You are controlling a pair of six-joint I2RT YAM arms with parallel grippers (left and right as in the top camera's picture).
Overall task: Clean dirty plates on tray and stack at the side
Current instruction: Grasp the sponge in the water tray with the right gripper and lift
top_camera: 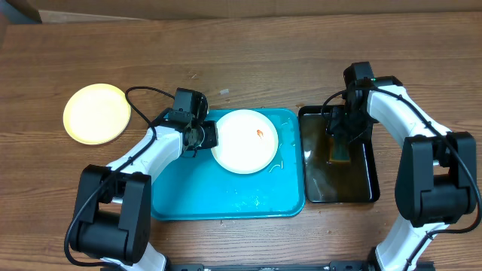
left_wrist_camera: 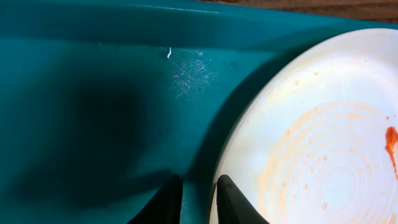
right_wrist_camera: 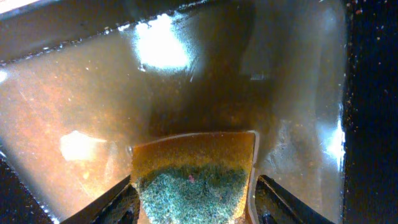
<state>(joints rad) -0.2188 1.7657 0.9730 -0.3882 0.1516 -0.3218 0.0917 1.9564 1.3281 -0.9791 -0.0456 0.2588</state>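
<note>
We see one plate (top_camera: 243, 141) in the tray (top_camera: 226, 199) just right of the left gripper (top_camera: 203, 135) — another plate (top_camera: 96, 113) lies well apart, left.

Overhead even, sharp; glare on murky water (right_wrist_camera: 161, 50) (right wrist); soft dark shadow on tray (left_wrist_camera: 93, 130).

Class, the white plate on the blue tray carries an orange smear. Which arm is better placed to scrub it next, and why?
The right. Its gripper is open around the sponge dipped in the murky water of the black tray. The left gripper sits at the rim of the white plate on the tray, placed to steady it.
</note>
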